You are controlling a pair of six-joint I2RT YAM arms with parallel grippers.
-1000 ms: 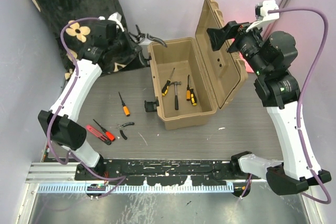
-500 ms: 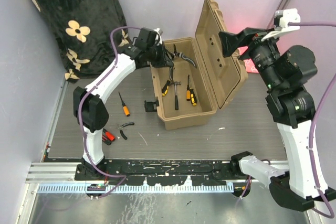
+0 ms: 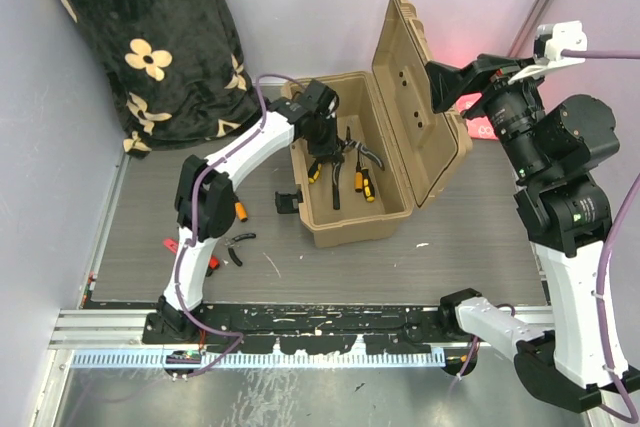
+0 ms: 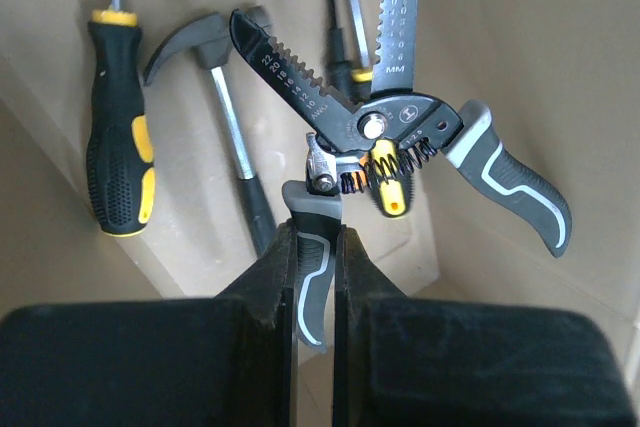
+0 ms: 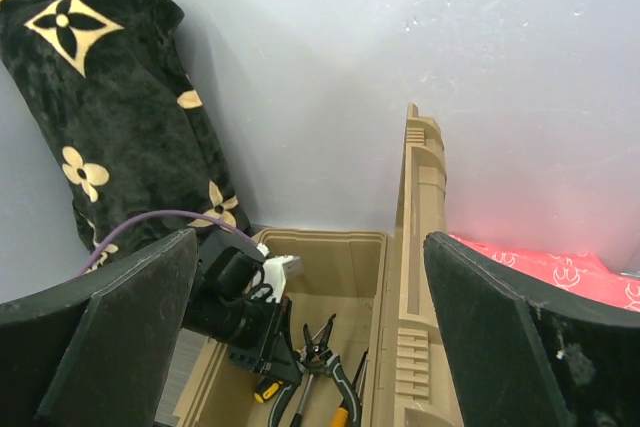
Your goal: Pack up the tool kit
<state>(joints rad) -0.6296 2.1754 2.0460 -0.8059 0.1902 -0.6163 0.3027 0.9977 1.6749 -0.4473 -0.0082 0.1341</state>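
White left arm (image 3: 235, 152) arched from the near edge over the tan toolbox (image 3: 350, 225), left gripper (image 4: 313, 247) pinched on one grey handle of the pliers (image 4: 400, 127), held inside the box over a hammer (image 4: 230, 127) and screwdriver (image 4: 120, 147). Right arm (image 3: 575, 207) reared high beside the upright lid (image 3: 410, 97), right gripper (image 3: 452, 85) spread wide, holding nothing. Grey table (image 3: 450, 247) beneath, pale wall (image 3: 300, 7) behind, black flowered blanket (image 3: 150, 37) heaped far left, small tools (image 3: 238, 240) loose left of the box.

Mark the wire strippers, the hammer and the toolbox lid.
wire strippers (image 4: 395, 117): left wrist view, on the black body beside the pivot.
hammer (image 4: 195, 42): left wrist view, on the head.
toolbox lid (image 3: 410, 127): top external view, on the inner face of the raised lid.
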